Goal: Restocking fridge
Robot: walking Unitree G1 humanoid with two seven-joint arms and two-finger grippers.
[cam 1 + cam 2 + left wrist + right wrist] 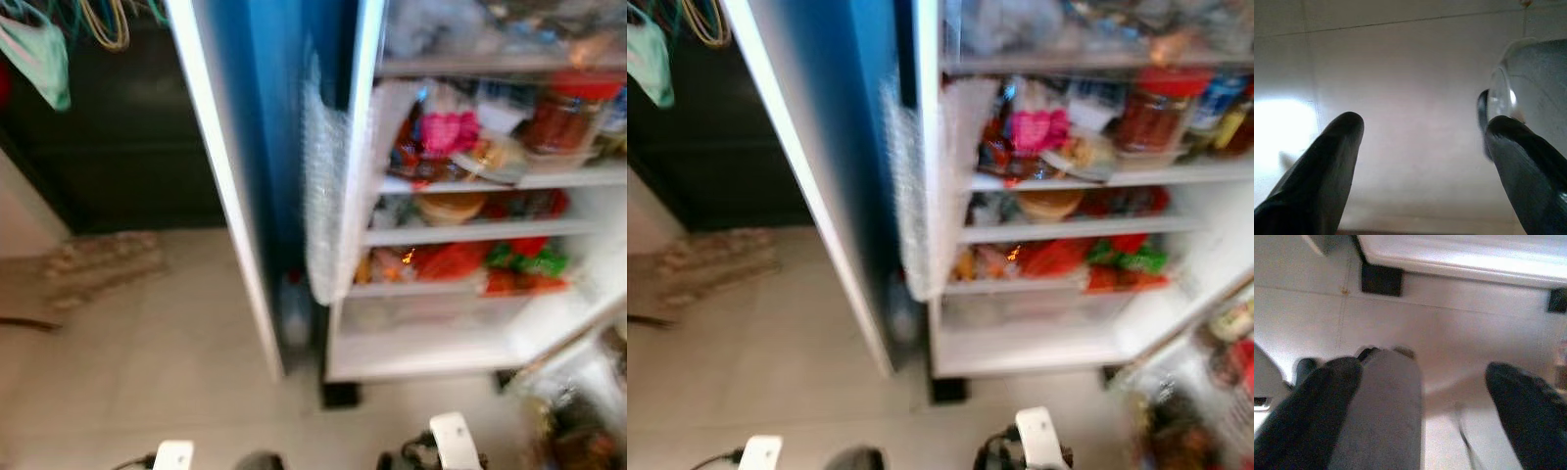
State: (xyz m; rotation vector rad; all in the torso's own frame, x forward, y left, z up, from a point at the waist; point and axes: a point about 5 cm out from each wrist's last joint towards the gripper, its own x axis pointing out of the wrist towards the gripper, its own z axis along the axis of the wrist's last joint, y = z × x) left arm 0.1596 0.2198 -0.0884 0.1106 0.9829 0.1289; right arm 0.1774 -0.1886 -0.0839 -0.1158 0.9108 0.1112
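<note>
we record a fridge (353, 362) with glossy white walls, the panel beside it smooth with a blue sheen. the floor (147, 362) is pale tile, smooth, faintly glossy. gripper fingers (1327, 166) look matt black. packets (519, 262) on the shelves appear shiny plastic.

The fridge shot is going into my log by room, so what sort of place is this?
Probably a home kitchen or a utility corner beside it. An open fridge stands with its shelves crowded with packets and a red-lidded jar, on a pale tiled floor, with a dark cabinet alongside.
</note>
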